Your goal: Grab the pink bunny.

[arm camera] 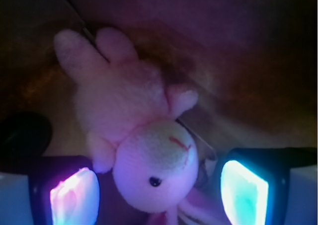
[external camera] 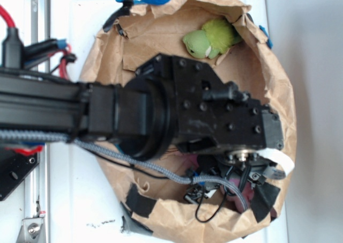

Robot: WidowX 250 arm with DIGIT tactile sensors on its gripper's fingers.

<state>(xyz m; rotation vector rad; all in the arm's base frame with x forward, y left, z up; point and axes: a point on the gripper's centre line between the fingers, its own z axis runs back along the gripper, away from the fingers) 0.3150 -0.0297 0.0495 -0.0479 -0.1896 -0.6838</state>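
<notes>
Down at the lower right of the crumpled brown paper bag (external camera: 278,87), I am seeing my black WidowX arm (external camera: 177,111) reaching across from the left, with its gripper (external camera: 244,186) sitting low inside the paper rim. From the exterior view the arm's body is covering most of the bag's floor, so only a small patch of pink is showing beneath the wrist (too little there to make out any shape).

On the wrist view I am looking straight at the small soft pink plush bunny (arm camera: 134,115). It is lying on the brown paper with its pale face and 1 dark eye nearest the camera, its stubby limbs pointing away toward the top of the frame. Its head is sitting between the 2 glowing finger pads (arm camera: 74,197), the left one tinted pink and the right one bluish. Both pads are standing apart from the head with a gap showing on each side, so the jaws are spread wide and gripping nothing.

Up at the far edge of the bag, a green plush toy (external camera: 210,38) is resting against the paper wall, well apart from the gripper. Strips of black tape (external camera: 140,203) are sticking to the bag's lower rim.
</notes>
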